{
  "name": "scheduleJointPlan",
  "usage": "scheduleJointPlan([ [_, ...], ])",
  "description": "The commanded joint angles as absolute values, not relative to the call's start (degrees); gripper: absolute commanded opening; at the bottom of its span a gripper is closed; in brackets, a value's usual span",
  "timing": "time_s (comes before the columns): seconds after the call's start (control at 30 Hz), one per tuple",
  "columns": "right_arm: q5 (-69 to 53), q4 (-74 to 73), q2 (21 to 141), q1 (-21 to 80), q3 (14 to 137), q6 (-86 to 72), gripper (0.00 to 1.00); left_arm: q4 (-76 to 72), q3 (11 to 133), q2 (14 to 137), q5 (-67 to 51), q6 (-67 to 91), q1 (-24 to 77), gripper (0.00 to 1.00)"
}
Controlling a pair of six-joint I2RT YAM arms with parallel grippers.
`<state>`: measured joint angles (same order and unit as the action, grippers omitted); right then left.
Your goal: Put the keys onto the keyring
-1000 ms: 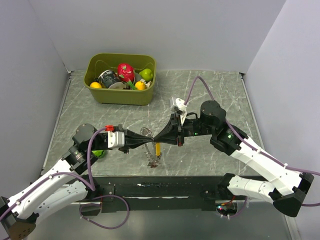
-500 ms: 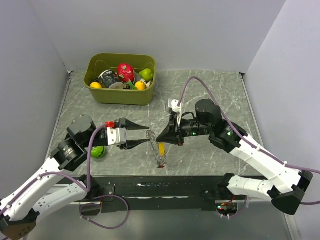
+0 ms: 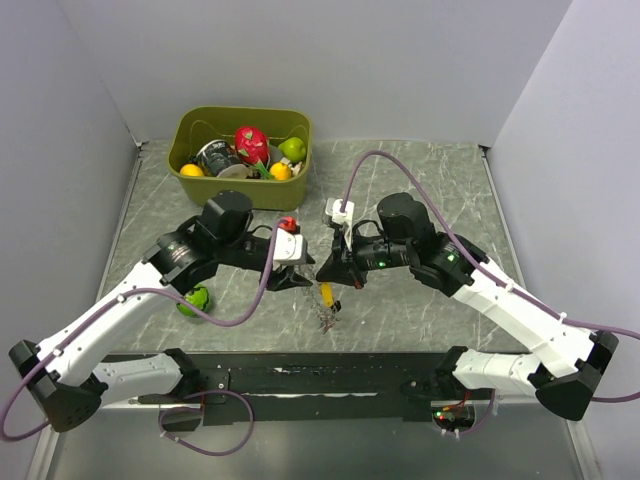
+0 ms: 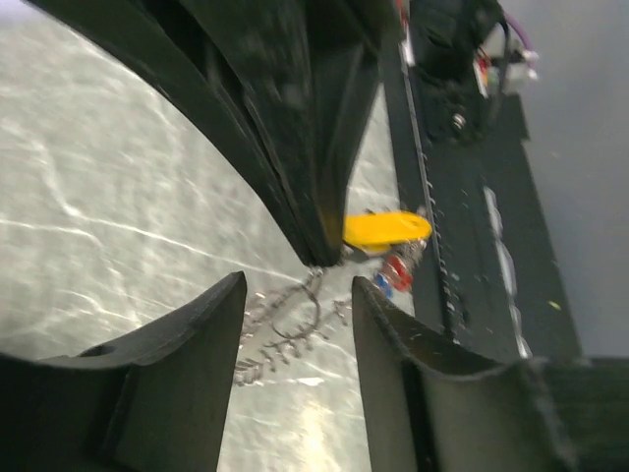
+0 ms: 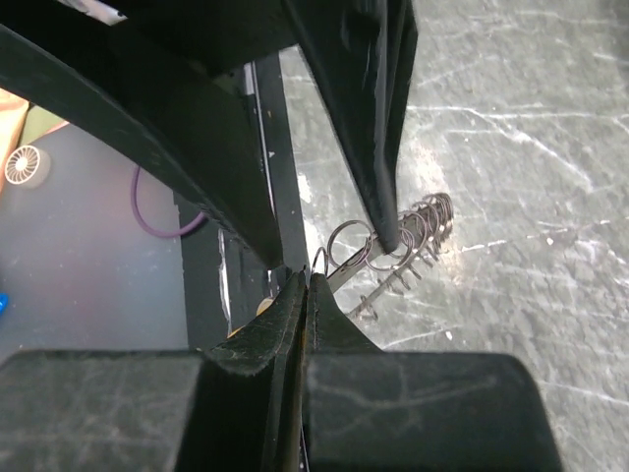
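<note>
My right gripper (image 3: pixel 322 272) is shut on a thin wire loop of the keyring (image 5: pixel 346 242), above the table's front middle. The beaded grey keyring (image 3: pixel 325 318) hangs from it with red and blue tags (image 4: pixel 393 273). A key with a yellow head (image 3: pixel 327 295) dangles just under the right fingertips; it also shows in the left wrist view (image 4: pixel 386 228). My left gripper (image 3: pixel 298 280) is open; its fingers (image 4: pixel 221 334) straddle the chain (image 4: pixel 285 320) close to the right fingertips and are closing on it. I cannot make out a black key.
An olive bin (image 3: pixel 240 192) with fruit and a cup stands at the back left. A green ball (image 3: pixel 195 298) lies under the left arm. A black strip (image 3: pixel 330 375) runs along the near table edge. Walls close in left, right and behind.
The left arm has turned, so its gripper now comes in from the upper left with jaws open. The right gripper and hanging keyring shifted slightly.
</note>
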<state>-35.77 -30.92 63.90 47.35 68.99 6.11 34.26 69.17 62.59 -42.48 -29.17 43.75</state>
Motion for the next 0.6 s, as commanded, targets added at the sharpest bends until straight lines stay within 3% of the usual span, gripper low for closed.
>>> scheduleJointPlan([
  [0.0, -35.1, -28.7, 62.6, 47.2, 71.2, 6.8, 0.00, 37.7, 72.6, 63.6, -46.6, -32.3, 43.9, 0.48],
  [0.23, -35.2, -27.6, 62.2, 47.2, 69.9, 6.2, 0.00, 33.3, 70.5, 63.5, -47.9, -30.7, 43.9, 0.38],
  [0.33, -35.3, -27.4, 62.4, 47.2, 69.9, 6.3, 0.00, 34.3, 70.8, 64.2, -48.1, -31.2, 43.9, 0.27],
  [0.43, -35.1, -27.2, 62.0, 47.2, 69.7, 6.2, 0.00, 35.5, 71.6, 65.4, -48.3, -32.4, 43.9, 0.13],
  [0.47, -34.9, -27.2, 61.8, 47.2, 69.7, 6.3, 0.00, 36.6, 71.9, 65.9, -48.7, -33.5, 43.9, 0.03],
  [0.57, -35.1, -26.8, 61.4, 47.2, 69.4, 6.2, 0.00, 37.5, 72.7, 66.4, -48.9, -34.3, 43.9, 0.01],
])
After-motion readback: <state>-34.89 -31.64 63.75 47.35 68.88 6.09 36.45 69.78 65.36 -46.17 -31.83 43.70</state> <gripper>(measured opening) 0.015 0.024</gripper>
